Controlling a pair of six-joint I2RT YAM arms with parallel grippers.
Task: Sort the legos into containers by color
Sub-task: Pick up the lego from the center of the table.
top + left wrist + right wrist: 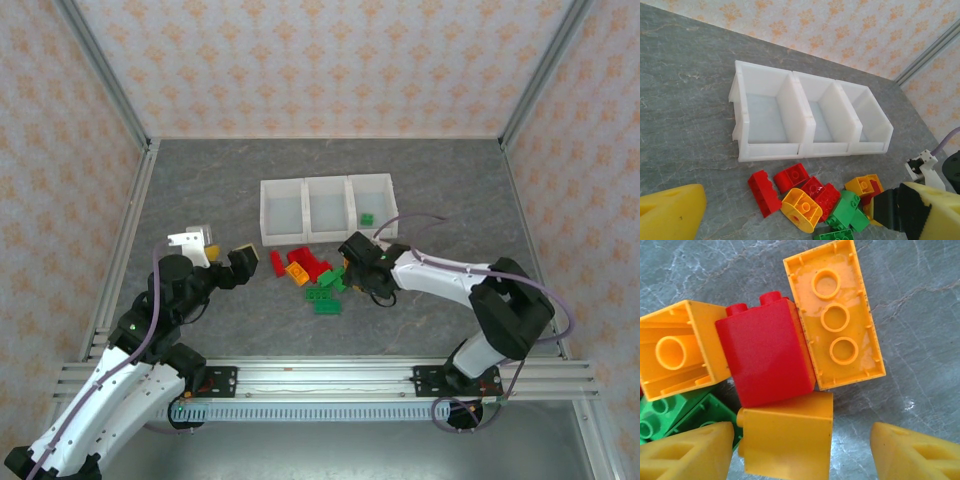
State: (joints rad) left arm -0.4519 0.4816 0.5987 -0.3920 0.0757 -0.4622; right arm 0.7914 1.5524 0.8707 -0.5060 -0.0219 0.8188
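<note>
The legos (pixel 315 275) lie in a loose pile of red, orange-yellow and green bricks just in front of the containers (pixel 262 215), three joined white bins. A green lego (pixel 368 219) sits in the right bin. My right gripper (pixel 352 270) is down at the pile's right side. Its yellow fingers (pixel 690 455) straddle an orange-yellow brick (pixel 787 440): the left finger is at the brick, the right one stands off with a gap. A red brick (pixel 765 355) leans against that brick. My left gripper (pixel 243 262) hovers open left of the pile, holding nothing.
An upturned orange-yellow brick (pixel 835 315), a hollow yellow one (pixel 677 347) and green bricks (pixel 670 412) crowd the right gripper. A red brick (pixel 764 192) and a rounded yellow one (pixel 801 209) lie nearest the left gripper. A white bracket (pixel 188 243) sits at the left.
</note>
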